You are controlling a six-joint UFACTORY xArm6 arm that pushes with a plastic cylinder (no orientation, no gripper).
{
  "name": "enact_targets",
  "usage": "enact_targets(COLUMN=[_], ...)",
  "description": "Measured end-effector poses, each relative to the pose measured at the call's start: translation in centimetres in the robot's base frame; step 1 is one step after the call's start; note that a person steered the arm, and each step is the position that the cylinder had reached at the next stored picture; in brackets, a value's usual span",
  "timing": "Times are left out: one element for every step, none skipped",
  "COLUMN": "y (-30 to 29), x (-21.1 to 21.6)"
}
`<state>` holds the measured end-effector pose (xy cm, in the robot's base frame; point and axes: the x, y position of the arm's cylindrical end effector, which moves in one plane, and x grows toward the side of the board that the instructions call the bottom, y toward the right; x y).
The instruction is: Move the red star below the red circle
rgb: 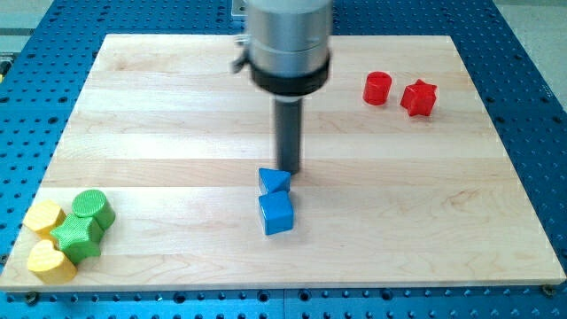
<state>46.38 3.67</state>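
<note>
No jaws on this rig; my tip (289, 169) sits mid-bench (177, 115), touching blue triangle (274, 180) above blue cube (276, 213). Red star (419, 97) just right of red circle (377, 89), top right.

one camera, high and in front of the board

a single view looks down at a slant on the whole wooden board (177, 106), near enough that blue perforated table (532, 53) shows only at the edges. the rod descends from the view's top; my tip (289, 169) sits near frame centre.
</note>
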Motion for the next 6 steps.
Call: enact_targets(y=[12.1, 24.1, 26.4, 22.5, 20.2, 18.0], x=[-1.9, -5.3, -14.0, -16.3, -12.7, -9.0])
